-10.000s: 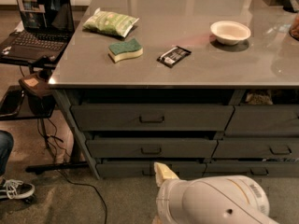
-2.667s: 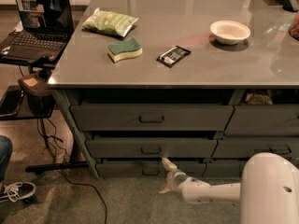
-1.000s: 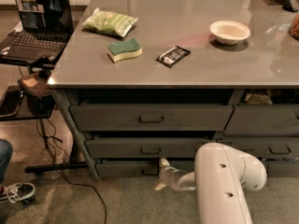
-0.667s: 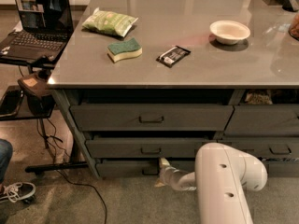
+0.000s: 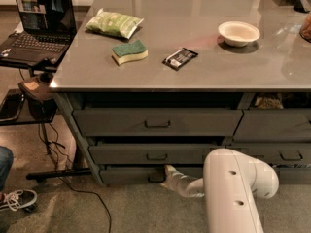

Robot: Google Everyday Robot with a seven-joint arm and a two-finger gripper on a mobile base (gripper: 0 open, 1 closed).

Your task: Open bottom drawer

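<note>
Sitting low by the bottom drawer (image 5: pixel 124 175), tool (image 5: pixel 168 174) just beside its centre handle (image 5: pixel 155 178); spread or pressed together, cannot tell

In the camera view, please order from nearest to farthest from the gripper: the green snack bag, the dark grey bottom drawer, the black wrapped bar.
The gripper is down low.
1. Dark grey bottom drawer: the gripper is at its front, by the handle.
2. Black wrapped bar: up on the grey tabletop, near its front.
3. Green snack bag: farther back on the tabletop.
</note>
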